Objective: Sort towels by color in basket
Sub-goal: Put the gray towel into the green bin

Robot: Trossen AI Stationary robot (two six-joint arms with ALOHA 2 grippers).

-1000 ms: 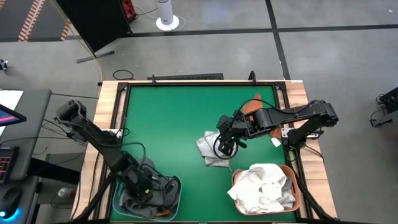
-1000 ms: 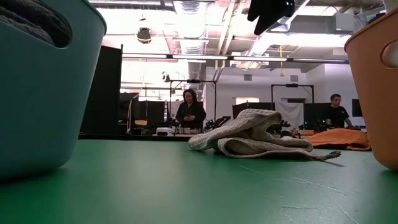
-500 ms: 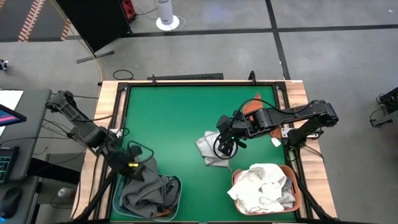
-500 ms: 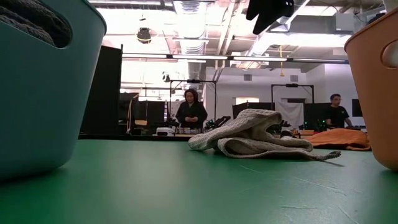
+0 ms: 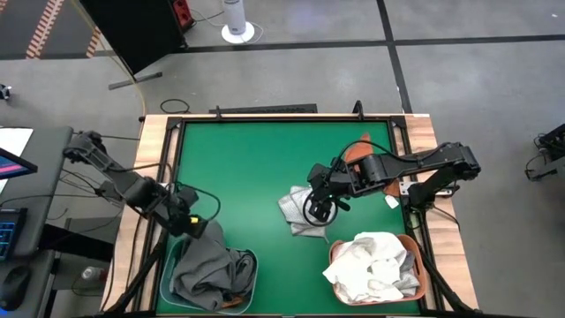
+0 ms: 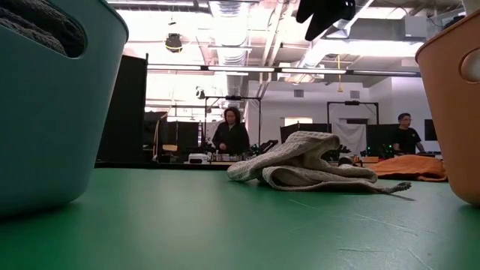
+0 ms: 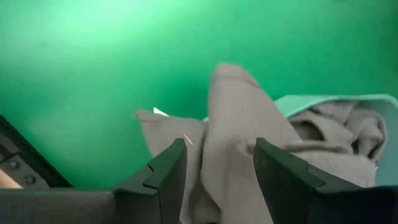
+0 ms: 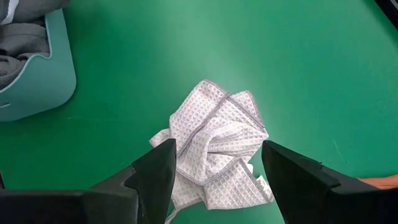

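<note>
High view, left hand [image 5: 196,228] risen from teal basket [image 5: 169,284], parted, right hand [image 5: 320,208] wide.

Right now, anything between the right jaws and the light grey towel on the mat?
Nothing visible. The right gripper hangs over the light grey towel, jaws open, with only bare green mat around it. The teal basket and the orange basket both sit off to the side.

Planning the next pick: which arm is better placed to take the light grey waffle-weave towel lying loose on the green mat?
Right. The right gripper hovers open directly above the light grey waffle-weave towel; the left gripper is busy with a grey towel at the teal basket.
</note>
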